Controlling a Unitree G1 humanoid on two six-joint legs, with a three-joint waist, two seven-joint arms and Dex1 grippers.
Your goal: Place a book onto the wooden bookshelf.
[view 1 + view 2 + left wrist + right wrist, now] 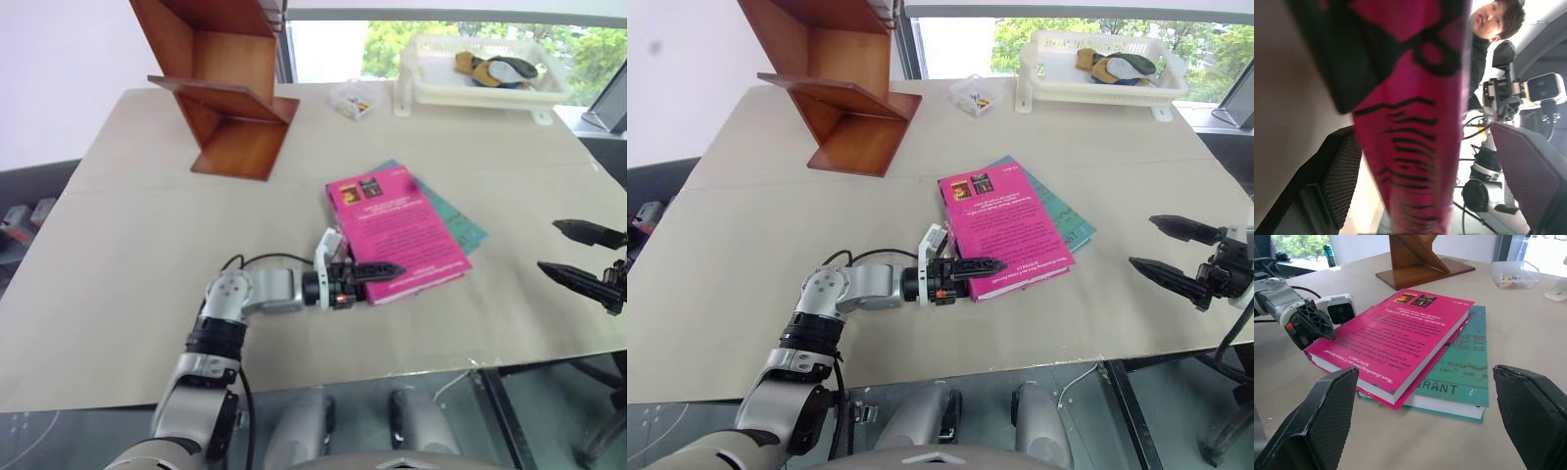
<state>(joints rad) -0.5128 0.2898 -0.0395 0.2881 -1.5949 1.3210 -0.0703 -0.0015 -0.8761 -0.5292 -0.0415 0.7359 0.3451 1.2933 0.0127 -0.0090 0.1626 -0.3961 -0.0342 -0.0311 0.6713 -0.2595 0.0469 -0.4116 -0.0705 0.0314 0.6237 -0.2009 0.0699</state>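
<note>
White tray (421,90) holds dark-and-tan items (495,69); small clear box (351,98) holds bits.

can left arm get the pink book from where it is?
Probably yes: the left end effector is open at the near corner of the pink book, fingers straddling its edge.

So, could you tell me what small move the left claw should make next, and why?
Probably move, still open, from the near corner of the pink book along its left edge toward the far end, then close there. The left claw is open with that corner between its fingers, one finger above the cover. The book lies flat on the teal book, far from the wooden bookshelf, so it needs gripping before any lift. The right claw is open, off to the side.
</note>
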